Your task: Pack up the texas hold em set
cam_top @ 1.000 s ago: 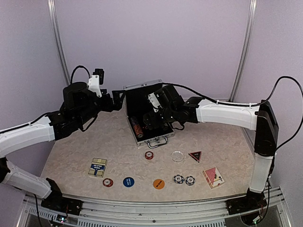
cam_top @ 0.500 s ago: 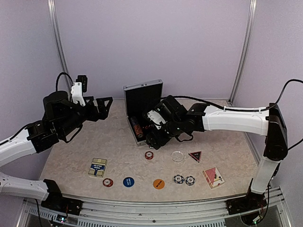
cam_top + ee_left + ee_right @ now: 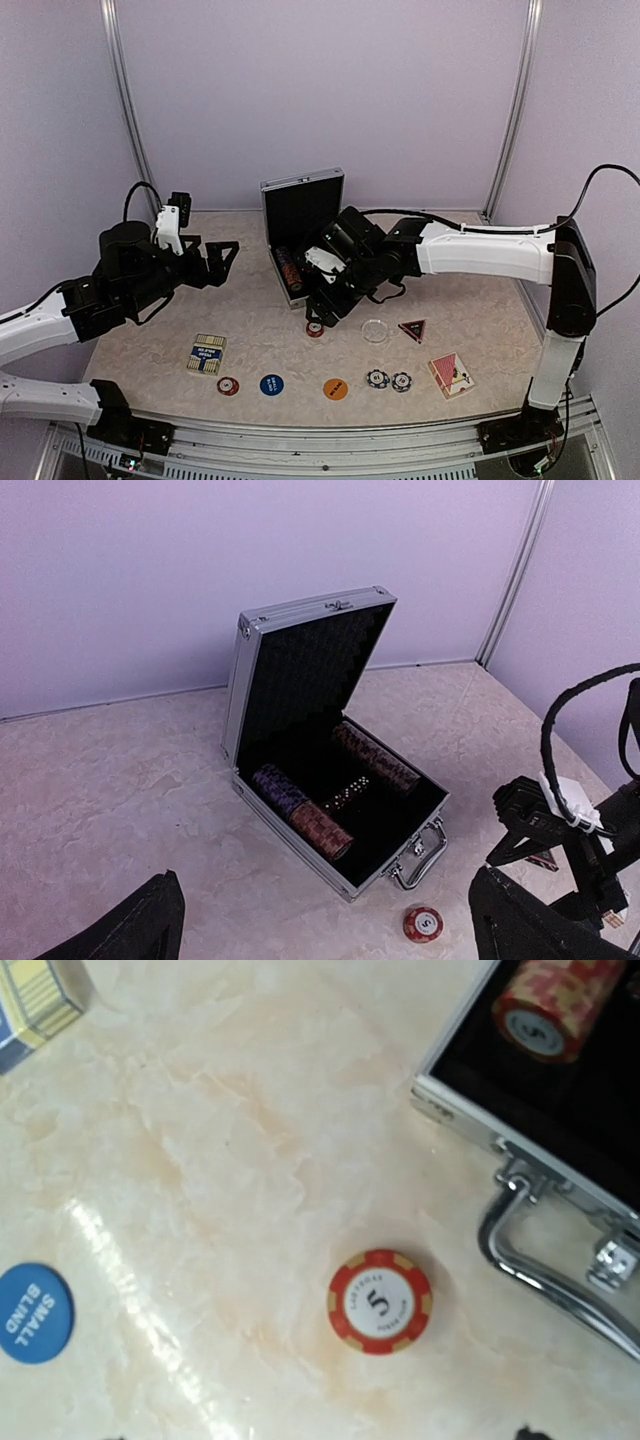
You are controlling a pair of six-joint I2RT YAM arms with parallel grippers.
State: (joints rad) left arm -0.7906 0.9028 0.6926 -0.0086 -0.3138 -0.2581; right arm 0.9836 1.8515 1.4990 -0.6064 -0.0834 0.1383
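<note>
The right gripper [image 3: 323, 310] hangs with its fingers spread wide and nothing between them, directly over a red chip [image 3: 380, 1301] marked 5 that lies flat on the table [image 3: 480, 300], just in front of the briefcase [image 3: 295, 850] handle [image 3: 530, 1260]. The left gripper [image 3: 220, 258] is also wide apart and empty, raised well to the left of the case and pointing toward it. The briefcase stands open near the back of the table, lid upright, black lining showing, with two rows of chips [image 3: 300, 810] lying inside. Nearer the front edge, a clear disc [image 3: 375, 330] and a dark triangle [image 3: 411, 328] sit right of the red chip. Further forward lie a yellow-and-blue deck [image 3: 207, 353], a second red chip [image 3: 228, 385], a blue disc [image 3: 271, 384], an orange disc [image 3: 335, 389], two dark striped chips [image 3: 389, 380] and a red deck [image 3: 451, 374]. The tabletop is pale beige marbled. Plain lilac walls [image 3: 330, 90] with metal posts [image 3: 515, 100] enclose it.
</note>
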